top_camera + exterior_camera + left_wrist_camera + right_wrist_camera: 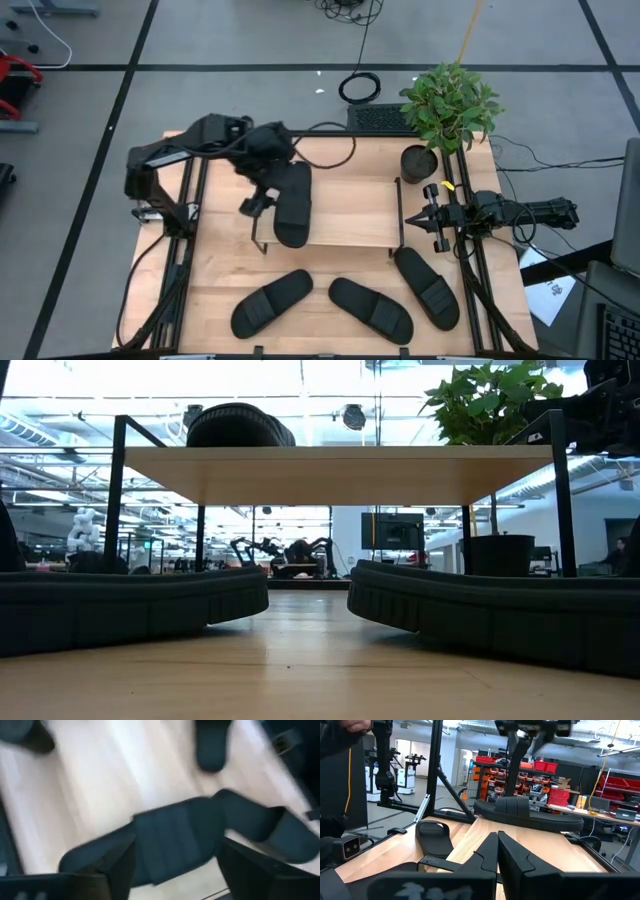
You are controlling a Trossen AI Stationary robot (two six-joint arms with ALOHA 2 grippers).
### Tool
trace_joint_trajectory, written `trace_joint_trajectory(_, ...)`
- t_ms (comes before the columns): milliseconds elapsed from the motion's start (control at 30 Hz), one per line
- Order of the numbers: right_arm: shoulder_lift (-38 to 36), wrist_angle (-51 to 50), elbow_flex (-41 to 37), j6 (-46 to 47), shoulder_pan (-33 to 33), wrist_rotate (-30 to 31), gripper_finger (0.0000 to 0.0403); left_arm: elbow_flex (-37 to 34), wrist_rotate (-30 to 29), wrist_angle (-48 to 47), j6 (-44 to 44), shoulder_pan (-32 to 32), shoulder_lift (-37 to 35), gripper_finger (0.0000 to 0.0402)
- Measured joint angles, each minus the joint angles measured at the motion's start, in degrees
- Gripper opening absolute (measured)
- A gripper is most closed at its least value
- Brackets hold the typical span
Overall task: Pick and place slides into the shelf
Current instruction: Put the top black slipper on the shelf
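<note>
One black slide (292, 203) lies sole-down on the left part of the shelf's wood top (350, 212), seen in the low view as the slide (240, 426) on the plank (330, 472). My left gripper (257, 200) is open above it, fingers on either side of its ribbed strap (172, 837). Three more slides (272, 303), (371, 309), (427, 287) lie flat on the table in front of the shelf. My right gripper (416, 218) is shut and waits at the shelf's right end, its fingers (490, 851) pointing toward the shelved slide (527, 815). My left gripper comes at the shelved slide from above, with its open fingers (107, 870) standing across the strap. The slide rests on the shelf top. I cannot tell whether either finger touches the strap.
A potted plant (450, 105) with a black pot (419, 160) stands at the shelf's far right corner. Black wire side frames (262, 240), (398, 215) bound the shelf. The right half of the shelf top is bare wood. Cables run behind the table.
</note>
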Motion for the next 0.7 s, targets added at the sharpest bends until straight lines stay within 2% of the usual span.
trace_joint_trajectory(133,0.00,0.10,0.02,0.00,0.00,0.00,0.0000,0.00,5.63,4.17,2.23,-1.79,-2.48,0.0142)
trace_joint_trajectory(267,0.00,0.37,0.00,0.00,-0.02,0.00,0.0000,-0.39,15.30,8.05,6.33,-2.85,-2.83,0.0032)
trace_joint_trajectory(300,0.00,0.48,0.02,0.00,0.00,0.00,0.0000,-1.26,17.54,9.05,7.47,-3.12,-2.79,0.0016)
trace_joint_trajectory(367,0.02,0.47,0.01,0.00,0.00,-0.02,0.0000,-4.63,18.67,13.06,9.19,-3.98,-2.78,0.0012)
trace_joint_trajectory(500,0.02,0.57,0.00,0.07,0.00,-0.02,0.0000,-14.30,15.33,21.94,11.99,-5.52,-2.52,0.0003)
trace_joint_trajectory(700,0.02,0.92,0.00,1.42,0.00,0.00,0.0000,-26.10,14.92,33.09,13.07,-6.27,-3.73,0.0001)
